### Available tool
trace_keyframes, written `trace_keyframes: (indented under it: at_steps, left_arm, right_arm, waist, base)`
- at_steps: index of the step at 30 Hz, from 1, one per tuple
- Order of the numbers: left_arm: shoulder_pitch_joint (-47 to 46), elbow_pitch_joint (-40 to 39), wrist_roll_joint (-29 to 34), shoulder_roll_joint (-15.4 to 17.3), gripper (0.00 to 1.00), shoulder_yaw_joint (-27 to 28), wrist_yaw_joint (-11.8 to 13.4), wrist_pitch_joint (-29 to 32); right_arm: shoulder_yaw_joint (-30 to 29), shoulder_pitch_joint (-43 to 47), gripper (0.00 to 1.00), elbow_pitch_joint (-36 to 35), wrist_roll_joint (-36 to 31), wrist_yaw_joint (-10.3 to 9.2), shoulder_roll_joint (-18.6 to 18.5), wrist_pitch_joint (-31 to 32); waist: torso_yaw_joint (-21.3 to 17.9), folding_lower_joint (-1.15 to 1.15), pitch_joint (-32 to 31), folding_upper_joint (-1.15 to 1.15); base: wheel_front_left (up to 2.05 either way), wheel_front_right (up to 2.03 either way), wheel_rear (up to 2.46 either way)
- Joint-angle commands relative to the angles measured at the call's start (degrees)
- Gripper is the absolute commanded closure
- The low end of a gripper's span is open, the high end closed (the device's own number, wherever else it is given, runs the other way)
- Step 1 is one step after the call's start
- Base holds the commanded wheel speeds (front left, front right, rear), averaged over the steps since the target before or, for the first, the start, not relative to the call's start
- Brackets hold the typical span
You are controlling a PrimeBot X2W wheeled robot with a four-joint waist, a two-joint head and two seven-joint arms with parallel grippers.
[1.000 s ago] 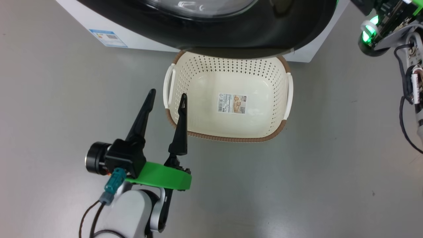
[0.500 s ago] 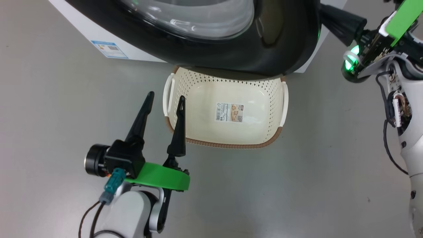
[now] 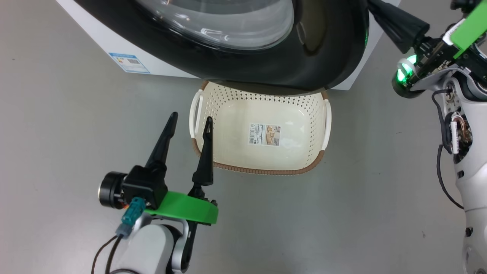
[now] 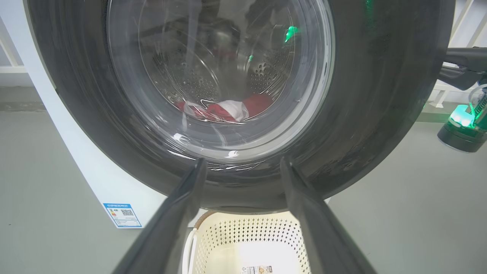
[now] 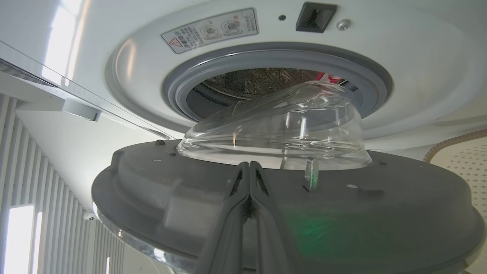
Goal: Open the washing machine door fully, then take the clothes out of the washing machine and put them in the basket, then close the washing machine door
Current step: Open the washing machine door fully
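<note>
The washing machine door [image 3: 312, 57] stands ajar, its black rim and glass bowl hanging over the far edge of the basket [image 3: 228, 167]. My right gripper [image 5: 249, 166] is shut, its fingertips against the door's grey inner face [image 5: 380, 213], just below the glass bowl. In the head view my right gripper [image 3: 376, 9] reaches behind the door's right edge. Red and white clothes [image 4: 224, 109] lie in the drum, seen through the glass; a red bit of the clothes [image 5: 330, 77] peeks past the grey ring. My left gripper [image 3: 190, 118] is open and holds nothing, beside the basket's left handle.
The white washing machine [image 3: 110, 47] with its blue label [image 3: 129, 62] stands on a grey floor. The basket sits on the floor right in front of it, under the door. Bare floor lies to the left and near side of the basket.
The head camera has shifted, so the whole picture has moved. My right gripper's dark fingers have come into view at the door's right edge. The left gripper keeps its place by the basket.
</note>
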Motion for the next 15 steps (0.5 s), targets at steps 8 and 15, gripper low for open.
trace_keyframes:
  at_steps: [8, 15]
  left_arm:
    - [0.7, -0.9, -0.2, 0.9, 0.00, 2.1, -0.2, -0.7]
    - [1.2, -0.4, -0.4, 0.9, 0.00, 2.6, -0.2, -0.7]
  right_arm:
    - [-4.0, 5.6, 0.00, -7.0, -0.4, 0.21, 1.6, -5.0]
    - [-7.2, 14.3, 0.00, -12.6, -2.6, 0.21, 2.8, -8.9]
  waist:
    - [-0.4, 0.00, -0.7, 0.00]
    - [-1.3, 0.00, -2.1, 0.00]
  base:
    - [0.00, 0.00, 0.00]
    - [0.00, 0.00, 0.00]
